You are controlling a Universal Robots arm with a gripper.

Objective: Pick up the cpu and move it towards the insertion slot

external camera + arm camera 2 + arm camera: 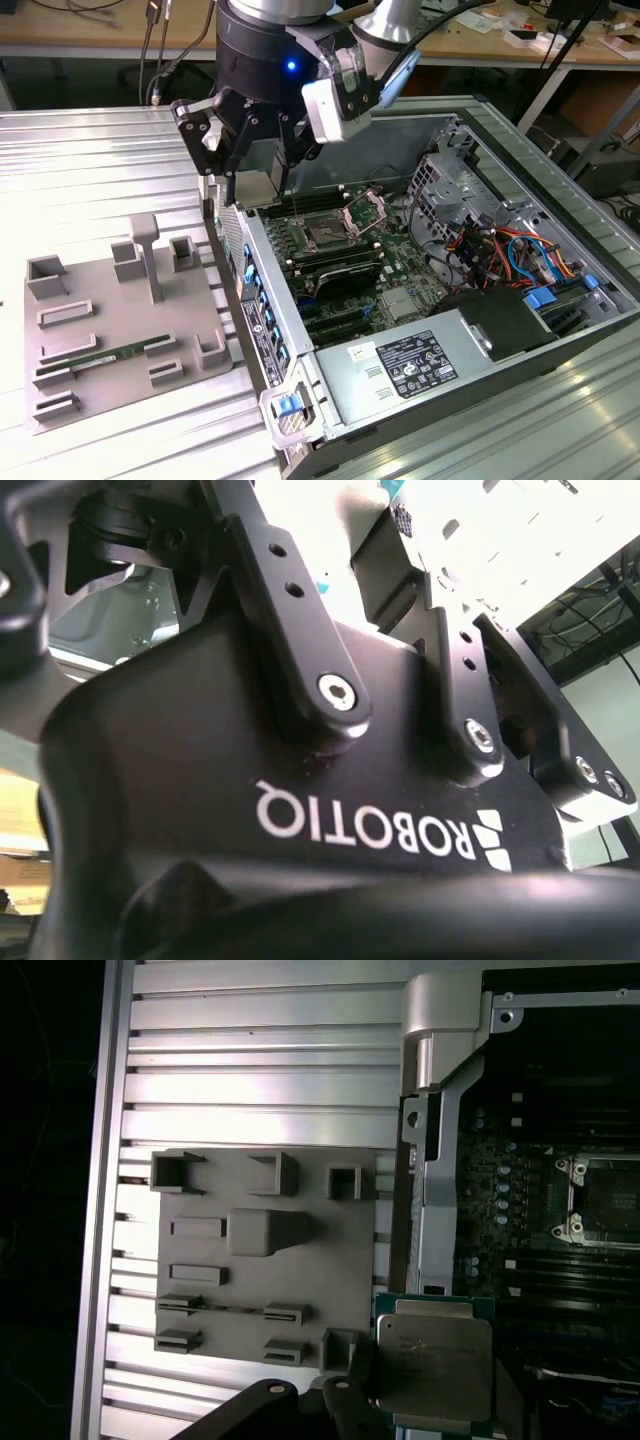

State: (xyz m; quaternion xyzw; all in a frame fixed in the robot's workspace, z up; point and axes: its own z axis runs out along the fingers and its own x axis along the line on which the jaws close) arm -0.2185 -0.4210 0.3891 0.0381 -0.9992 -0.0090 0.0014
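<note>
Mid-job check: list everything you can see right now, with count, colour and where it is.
cpu: one, pale silver top, held in the gripper above the case edge, seen in the first wrist view.
insertion slot: one, dark square with silver frame open, on the motherboard inside the case.
computer case: one, grey, lying open on the exterior view's right.
power supply: one, silver with a label, at the case's near end.
cables: several, orange, blue and black, inside the case on the exterior view's right.
parts tray: one, grey, on the table at the exterior view's left.
memory stick: one, green, lying in the tray.
table: one, ribbed silver.
gripper: one, black, over the case's edge.
</note>
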